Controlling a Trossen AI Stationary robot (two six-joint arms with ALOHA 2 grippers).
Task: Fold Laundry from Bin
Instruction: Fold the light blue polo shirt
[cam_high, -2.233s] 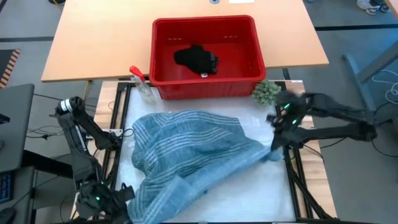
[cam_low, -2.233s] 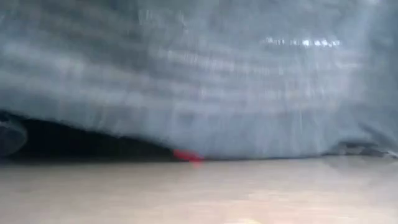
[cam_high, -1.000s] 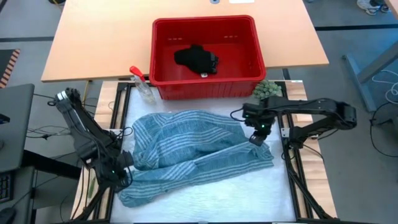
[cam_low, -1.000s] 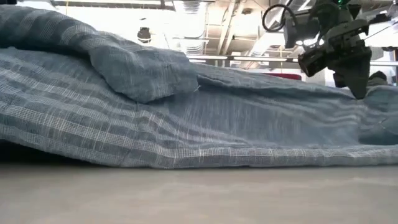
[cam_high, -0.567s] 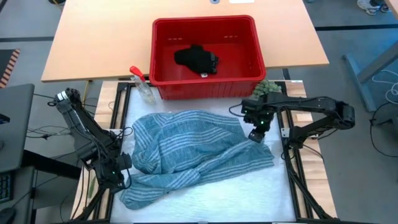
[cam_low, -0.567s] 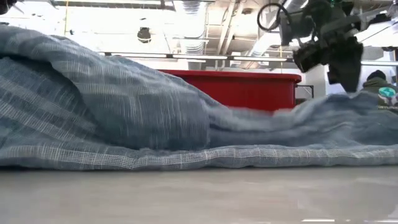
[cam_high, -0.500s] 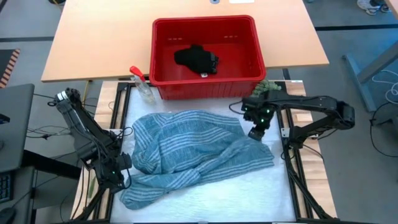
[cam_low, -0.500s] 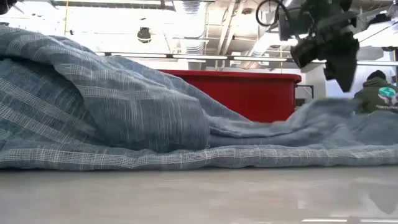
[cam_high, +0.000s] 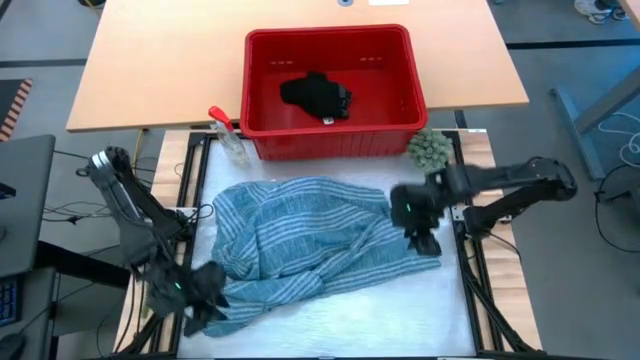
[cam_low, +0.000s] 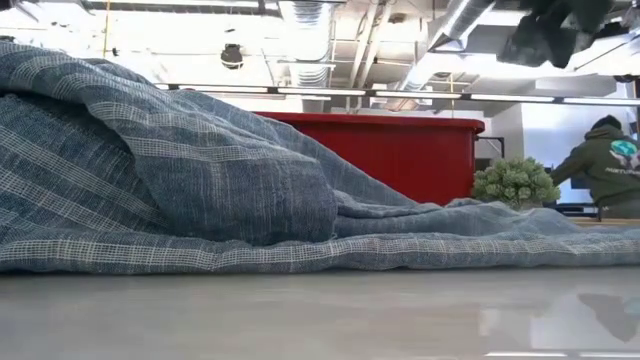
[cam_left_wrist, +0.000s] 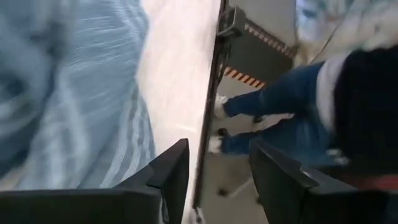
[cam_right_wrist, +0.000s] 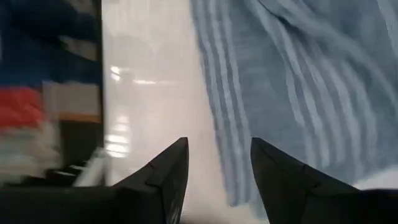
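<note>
Since half a second ago, both arms are shifting: the right gripper (cam_high: 424, 228) is now standing over the right edge of the striped shirt (cam_high: 310, 240), and the left gripper (cam_high: 200, 295) is now sitting at the shirt's near left corner, closer to the table's front edge. The jaws of both grippers are standing apart with nothing between them, as both wrist views are showing.

One striped shirt is lying crumpled on the white mat (cam_high: 400, 310) of the table, in front of the bin (cam_high: 330, 140). One red bin is standing behind it on the wooden table (cam_high: 150, 70), holding one small black piece (cam_high: 315, 93).

One spray bottle (cam_high: 228, 135) is standing just beside the bin's left front corner. One green fuzzy ball (cam_high: 428, 148) is resting at the bin's right front corner, near the right arm.

In the low view, the shirt (cam_low: 180, 190) is blocking most of the bin (cam_low: 410, 150), and a person (cam_low: 605, 165) is standing in the room beyond.

Bare mat is showing along the front edge and the near right corner.
</note>
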